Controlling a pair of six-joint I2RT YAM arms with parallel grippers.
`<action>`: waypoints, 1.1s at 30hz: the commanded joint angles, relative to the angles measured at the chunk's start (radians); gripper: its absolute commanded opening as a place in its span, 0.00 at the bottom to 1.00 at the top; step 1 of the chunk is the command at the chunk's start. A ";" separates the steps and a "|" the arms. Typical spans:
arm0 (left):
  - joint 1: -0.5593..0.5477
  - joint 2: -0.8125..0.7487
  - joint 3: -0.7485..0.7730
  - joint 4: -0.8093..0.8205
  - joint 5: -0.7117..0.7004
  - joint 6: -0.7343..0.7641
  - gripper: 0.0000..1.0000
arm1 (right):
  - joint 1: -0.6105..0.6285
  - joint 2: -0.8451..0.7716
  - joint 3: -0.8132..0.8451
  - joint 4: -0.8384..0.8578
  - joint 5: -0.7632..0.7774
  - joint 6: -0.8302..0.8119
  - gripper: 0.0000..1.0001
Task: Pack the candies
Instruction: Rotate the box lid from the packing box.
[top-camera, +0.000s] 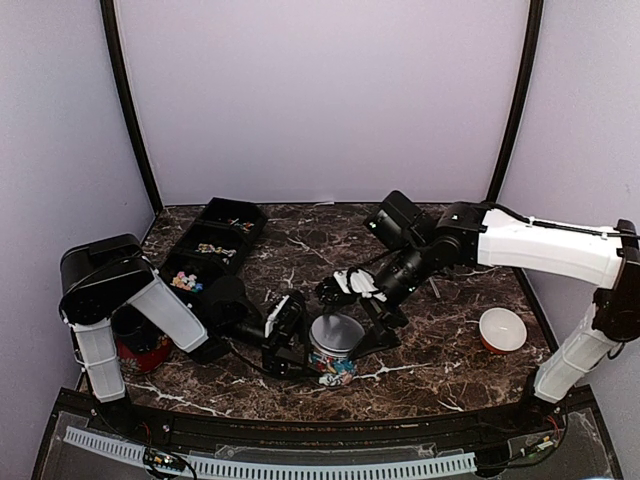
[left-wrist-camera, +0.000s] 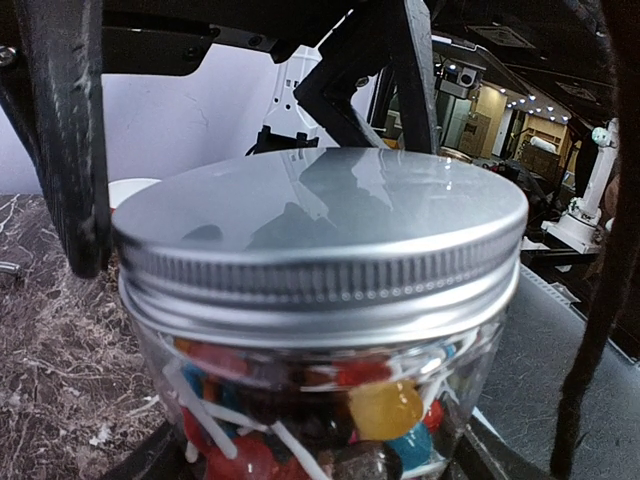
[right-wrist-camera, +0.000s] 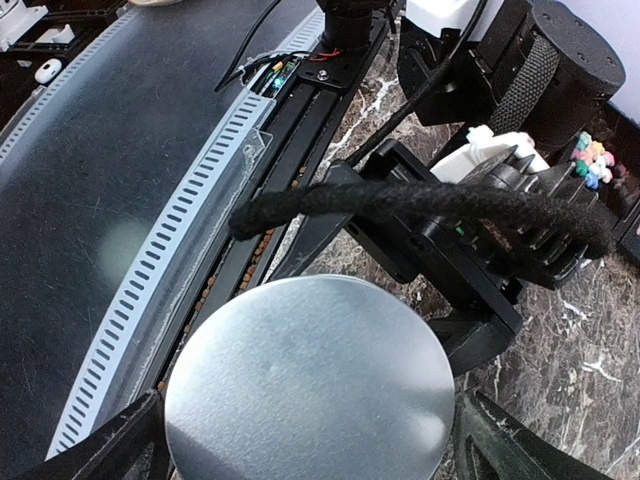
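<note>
A glass jar (top-camera: 333, 368) with a silver screw lid (top-camera: 337, 332) is held up over the table's front middle, full of mixed candies (left-wrist-camera: 385, 408) and white sticks. My left gripper (top-camera: 312, 358) is shut on the jar's glass body; in the left wrist view its gripper (left-wrist-camera: 310, 455) hugs the glass low on both sides. Above it, my right gripper (top-camera: 350, 318) hangs open over the lid (right-wrist-camera: 310, 385), one finger on each side of the rim, with a small gap on the right side. The right gripper (right-wrist-camera: 310, 445) holds nothing.
Black bins (top-camera: 215, 245) at the back left hold more loose candies (top-camera: 187, 282). A white bowl (top-camera: 502, 328) sits at the right. A dark red cup (top-camera: 140, 350) stands behind the left arm. A slotted rail (top-camera: 300, 465) runs along the near edge.
</note>
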 joint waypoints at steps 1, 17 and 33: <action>-0.003 -0.010 0.033 0.016 0.038 0.015 0.70 | 0.008 0.020 0.036 -0.013 -0.036 -0.013 0.97; -0.003 -0.015 0.035 -0.009 0.013 0.029 0.70 | 0.008 0.089 0.075 -0.086 -0.093 -0.028 0.94; -0.003 -0.101 0.010 -0.144 -0.241 0.126 0.70 | 0.008 0.085 0.027 -0.018 -0.038 0.095 0.88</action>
